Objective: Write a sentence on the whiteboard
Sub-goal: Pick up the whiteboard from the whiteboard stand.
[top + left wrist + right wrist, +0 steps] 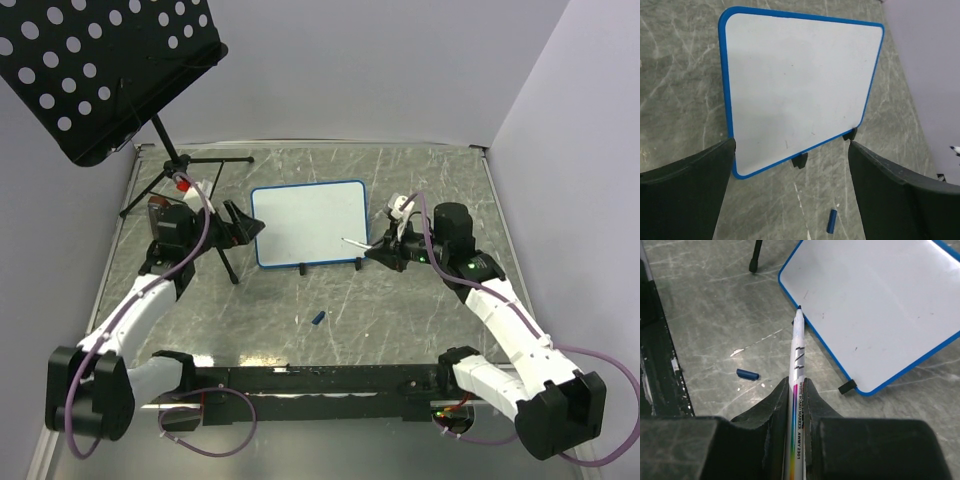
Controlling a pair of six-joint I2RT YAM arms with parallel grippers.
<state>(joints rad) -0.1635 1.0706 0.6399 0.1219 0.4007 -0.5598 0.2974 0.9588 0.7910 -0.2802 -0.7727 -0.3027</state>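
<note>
Grey marbled table [400, 300]: your whiteboard [308, 222] stands between the grippers, right gripper [796, 387] clamped on a marker [797, 347] with its tip at the blue frame, left gripper [240, 226] spread wide just beside it.

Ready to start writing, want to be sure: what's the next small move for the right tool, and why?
Probably ease the right tool forward, bringing the marker tip onto the whiteboard: it's blank, and the tip sits just beside its frame.

Pale lilac walls [380, 70] enclose a scratched grey tabletop [400, 320]
</note>
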